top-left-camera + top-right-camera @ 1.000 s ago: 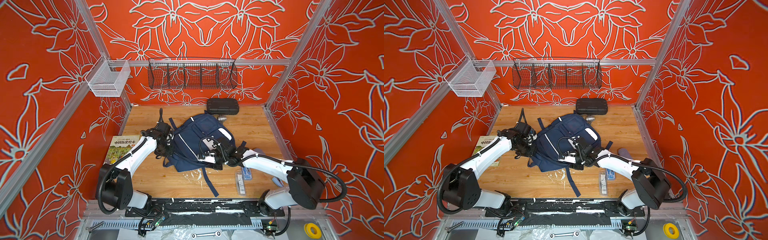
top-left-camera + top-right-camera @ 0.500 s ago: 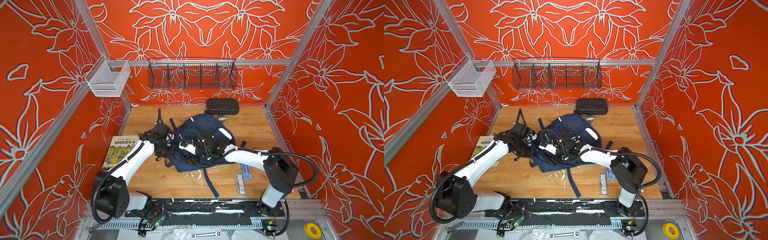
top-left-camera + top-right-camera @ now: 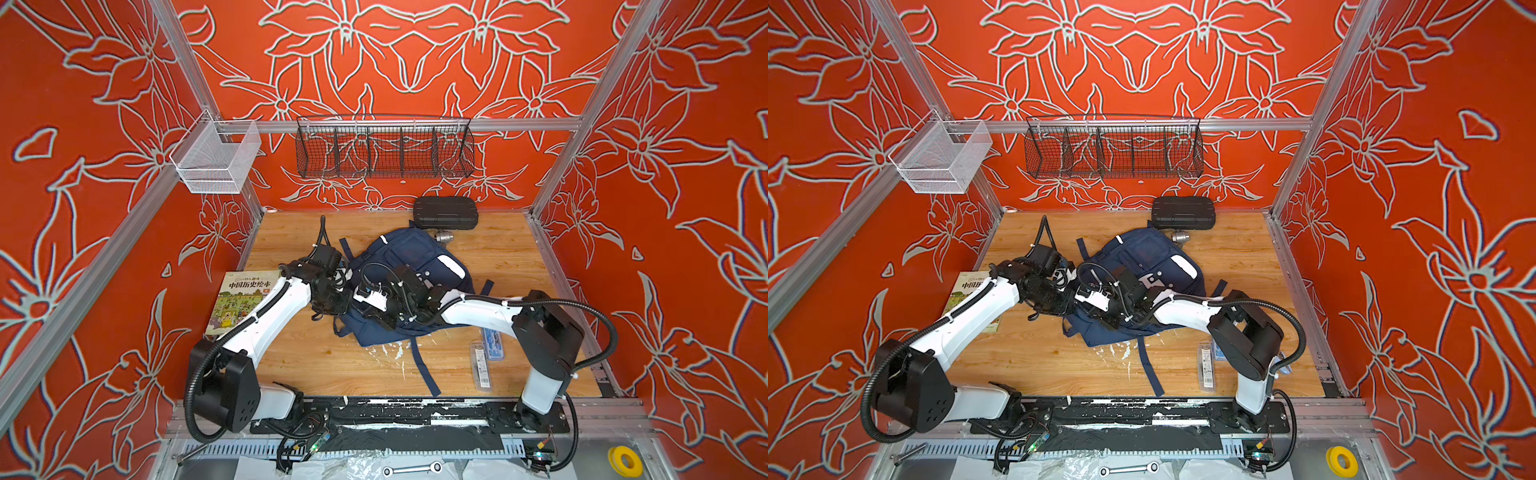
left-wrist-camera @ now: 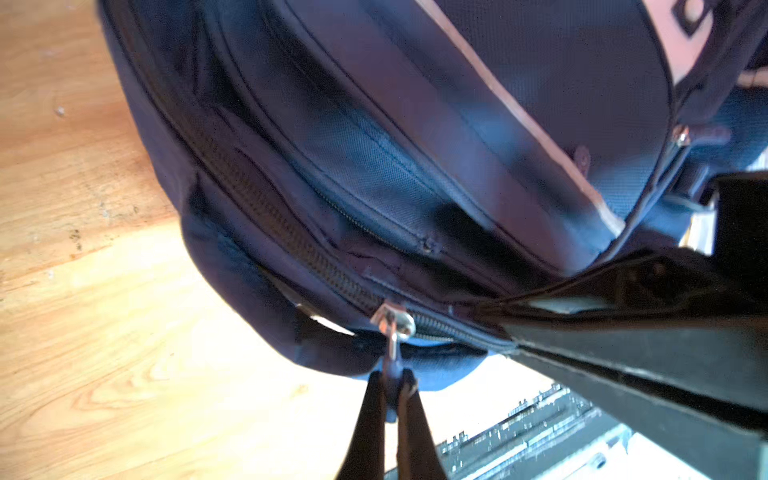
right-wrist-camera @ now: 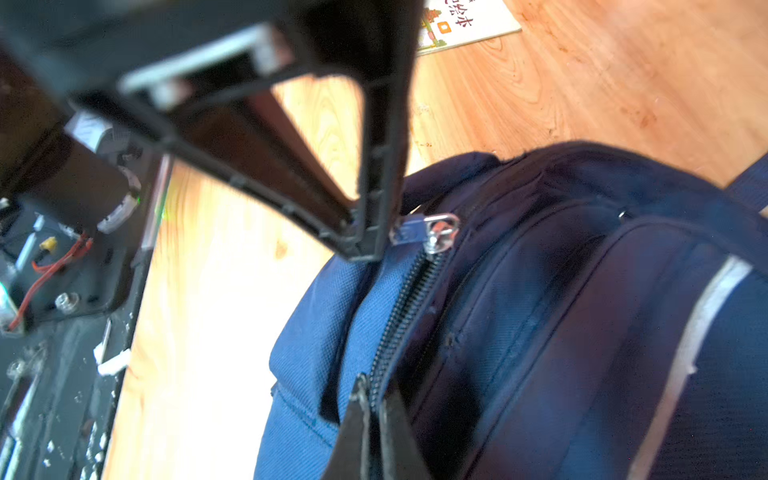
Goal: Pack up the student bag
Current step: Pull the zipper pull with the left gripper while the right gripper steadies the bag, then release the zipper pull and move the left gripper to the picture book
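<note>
The left gripper [image 4: 392, 382] is squeezed tight on the little silver zipper pull [image 4: 392, 347] of the student bag [image 3: 415, 257]. The right gripper [image 5: 374, 392] is pinched shut too. It nips the bag right on its zipper [image 5: 399, 307] seam, just beside the other one. The zipper teeth between the two grippers are closed together. Both grippers sit at the bag's 8 o'clock side. The blue bag lies flat near the middle of the wooden table [image 3: 498, 257]. A black case [image 3: 445, 212] sits just beside the bag at 12 o'clock. A picture book [image 3: 241, 299] lies at 9 o'clock, and the left arm reaches over it. Two clear packets [image 3: 484, 361] lie at 4 o'clock, near the right arm.
</note>
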{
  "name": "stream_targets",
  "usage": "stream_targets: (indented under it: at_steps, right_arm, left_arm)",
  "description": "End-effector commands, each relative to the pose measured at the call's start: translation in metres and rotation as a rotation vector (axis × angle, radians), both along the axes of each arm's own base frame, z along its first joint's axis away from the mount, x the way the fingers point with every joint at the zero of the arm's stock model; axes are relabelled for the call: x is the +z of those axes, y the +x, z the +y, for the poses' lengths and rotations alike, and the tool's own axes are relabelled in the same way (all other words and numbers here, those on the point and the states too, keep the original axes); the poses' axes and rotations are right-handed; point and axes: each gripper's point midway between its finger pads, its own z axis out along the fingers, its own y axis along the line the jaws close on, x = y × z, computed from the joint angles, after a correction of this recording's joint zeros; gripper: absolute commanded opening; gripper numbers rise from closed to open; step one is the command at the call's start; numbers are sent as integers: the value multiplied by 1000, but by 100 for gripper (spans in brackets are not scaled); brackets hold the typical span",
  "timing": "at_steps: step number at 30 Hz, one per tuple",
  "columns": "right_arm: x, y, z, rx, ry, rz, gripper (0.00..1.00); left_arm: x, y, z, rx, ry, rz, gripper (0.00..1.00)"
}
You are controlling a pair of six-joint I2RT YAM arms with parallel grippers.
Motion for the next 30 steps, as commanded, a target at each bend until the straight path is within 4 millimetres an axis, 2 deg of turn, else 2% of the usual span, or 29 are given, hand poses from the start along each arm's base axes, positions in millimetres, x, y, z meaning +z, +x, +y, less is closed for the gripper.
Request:
stream_targets:
  at_steps: [1, 6, 11, 15, 20, 30]
  right_arm:
    - [8, -23, -15, 117, -23, -50, 0]
    - [13, -53, -29, 245, 15, -70, 0]
    - [14, -67, -46, 296, -16, -100, 0]
    - [18, -87, -51, 393, 12, -76, 0]
    - [15, -102, -59, 481, -5, -48, 0]
    - [14, -111, -64, 561, -35, -35, 0]
  left_arm:
    - [6, 15, 14, -37, 69, -37, 0]
    - [4, 31, 30, -85, 177, -26, 0]
    - [-5, 46, 40, -123, 265, -21, 0]
    - [-5, 74, 36, -145, 275, -84, 0]
    - [-4, 108, 25, -198, 256, -207, 0]
    - [-24, 158, 14, -320, 300, -298, 0]
